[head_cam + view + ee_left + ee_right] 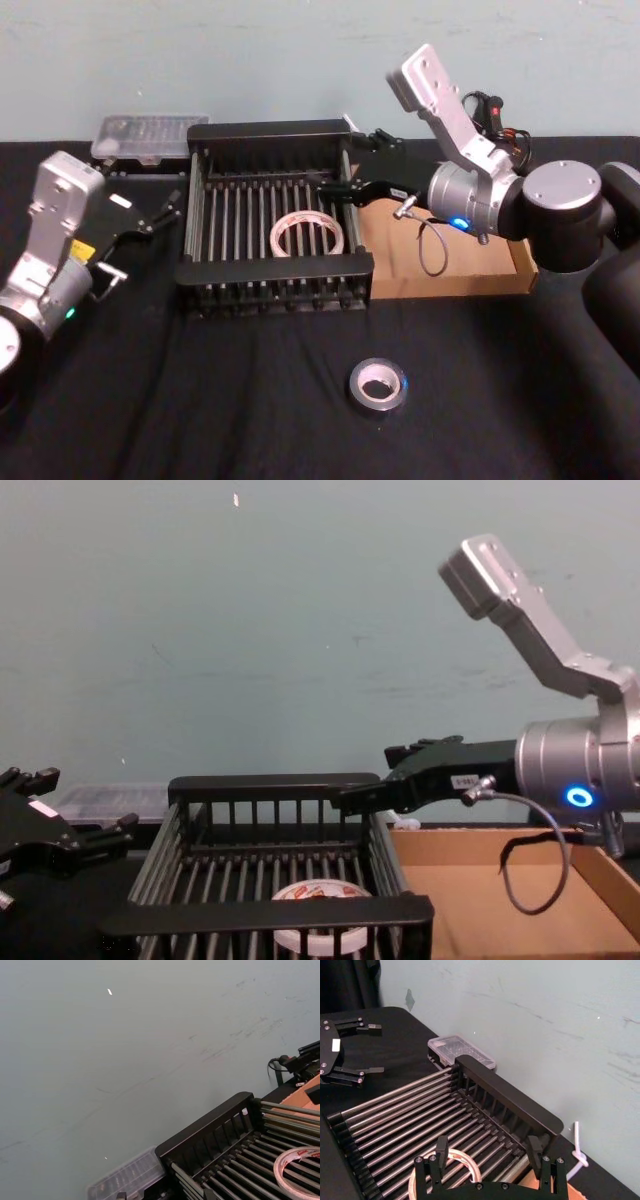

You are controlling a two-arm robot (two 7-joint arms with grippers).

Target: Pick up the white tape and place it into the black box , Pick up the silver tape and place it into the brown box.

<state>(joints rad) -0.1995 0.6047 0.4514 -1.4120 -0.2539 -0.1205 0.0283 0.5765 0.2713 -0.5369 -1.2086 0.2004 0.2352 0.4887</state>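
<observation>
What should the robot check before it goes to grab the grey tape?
1. White tape lying in the black box: ok.
2. Right gripper open with nothing between its fingers: ok; it hangs over the black box's right wall.
3. Silver tape lying flat on the table in front of the boxes, nothing touching it: ok.
4. Brown box has bare floor to take the silver tape: ok, though the right arm covers part of it.
5. Left gripper out of the way, open, left of the black box: ok.

Pale blue-grey scuffed wall (250,630), black cloth-covered table (250,420)
</observation>
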